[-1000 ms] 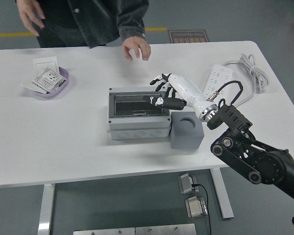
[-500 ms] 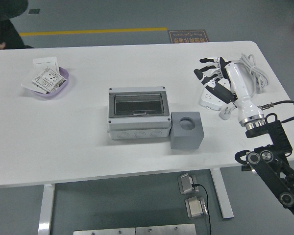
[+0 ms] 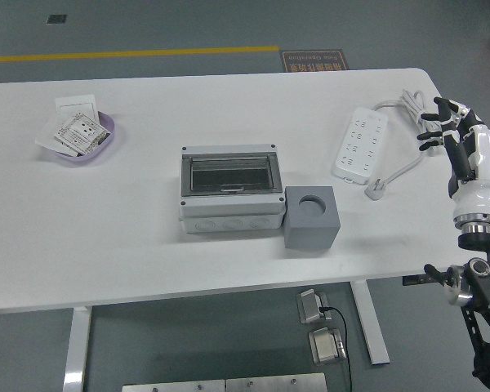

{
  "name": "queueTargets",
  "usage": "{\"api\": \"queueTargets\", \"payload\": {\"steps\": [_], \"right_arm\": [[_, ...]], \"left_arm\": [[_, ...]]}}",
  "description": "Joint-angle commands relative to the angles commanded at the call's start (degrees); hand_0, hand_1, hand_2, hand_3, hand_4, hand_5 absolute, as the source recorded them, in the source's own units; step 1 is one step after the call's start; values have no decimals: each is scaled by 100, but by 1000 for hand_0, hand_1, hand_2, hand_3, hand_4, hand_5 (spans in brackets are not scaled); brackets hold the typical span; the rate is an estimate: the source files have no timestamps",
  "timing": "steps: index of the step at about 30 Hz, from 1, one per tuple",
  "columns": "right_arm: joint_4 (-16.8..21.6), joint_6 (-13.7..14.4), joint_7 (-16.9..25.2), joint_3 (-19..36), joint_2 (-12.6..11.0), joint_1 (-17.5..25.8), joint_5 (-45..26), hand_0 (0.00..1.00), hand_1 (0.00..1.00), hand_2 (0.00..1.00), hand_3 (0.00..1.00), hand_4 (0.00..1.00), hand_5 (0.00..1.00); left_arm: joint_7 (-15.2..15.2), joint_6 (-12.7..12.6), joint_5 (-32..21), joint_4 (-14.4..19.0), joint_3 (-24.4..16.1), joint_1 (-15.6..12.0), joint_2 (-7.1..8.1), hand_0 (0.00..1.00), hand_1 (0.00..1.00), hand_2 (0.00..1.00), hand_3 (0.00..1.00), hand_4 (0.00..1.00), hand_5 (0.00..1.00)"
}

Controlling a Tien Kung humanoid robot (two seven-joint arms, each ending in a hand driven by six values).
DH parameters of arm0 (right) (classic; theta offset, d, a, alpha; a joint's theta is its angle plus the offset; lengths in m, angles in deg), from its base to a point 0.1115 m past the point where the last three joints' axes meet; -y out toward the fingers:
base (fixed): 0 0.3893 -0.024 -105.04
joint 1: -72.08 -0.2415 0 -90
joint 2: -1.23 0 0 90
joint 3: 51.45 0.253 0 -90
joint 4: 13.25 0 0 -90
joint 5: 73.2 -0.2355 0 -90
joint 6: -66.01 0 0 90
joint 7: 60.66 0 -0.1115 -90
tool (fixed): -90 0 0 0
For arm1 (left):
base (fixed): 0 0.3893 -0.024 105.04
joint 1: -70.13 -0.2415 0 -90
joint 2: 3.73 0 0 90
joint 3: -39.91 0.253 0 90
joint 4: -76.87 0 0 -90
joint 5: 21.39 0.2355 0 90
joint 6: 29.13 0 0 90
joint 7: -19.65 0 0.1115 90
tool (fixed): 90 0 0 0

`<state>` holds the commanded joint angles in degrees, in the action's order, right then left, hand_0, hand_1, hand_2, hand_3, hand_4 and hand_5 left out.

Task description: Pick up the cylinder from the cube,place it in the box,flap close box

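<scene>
While the white right hand hangs at the bench's three o'clock edge with its black-tipped fingers spread and empty, the grey rectangular plastic box sits mid-bench on the white bench, clear lid flap shut. Touching the box at its four o'clock stands the dark grey cube, its round socket empty; no cylinder shows.

Cube touching box's right side
</scene>
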<state>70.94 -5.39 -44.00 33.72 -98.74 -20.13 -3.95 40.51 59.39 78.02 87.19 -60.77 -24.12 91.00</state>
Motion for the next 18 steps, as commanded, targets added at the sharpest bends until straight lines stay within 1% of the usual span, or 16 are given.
{"api": "queueTargets", "payload": {"steps": [1,2,7,8,14,18], "right_arm": [[12,4,-8,27,2,7,5,316,365,525,680,888,726],[28,9,-19,59,3,16,21,383,416,542,691,890,711],[123,31,-69,243,-15,80,128,383,416,542,691,890,711],[140,33,-75,292,-19,93,142,401,428,554,693,890,711],[251,29,-110,549,-39,138,255,412,422,550,692,893,714],[317,10,-137,639,-56,175,313,412,422,550,692,893,714]], "left_arm": [[-2,0,-18,0,14,-2,-1,628,680,626,618,717,421],[-4,0,-41,0,31,-7,-3,629,680,626,616,716,421],[-40,-5,-239,0,159,-31,-1,629,680,626,616,716,421],[-59,-4,-316,0,220,-29,3,628,680,626,616,716,421],[-188,-5,-719,0,540,-22,27,630,680,626,616,716,422],[-221,3,-841,0,626,-29,8,630,680,626,616,716,422]]}}
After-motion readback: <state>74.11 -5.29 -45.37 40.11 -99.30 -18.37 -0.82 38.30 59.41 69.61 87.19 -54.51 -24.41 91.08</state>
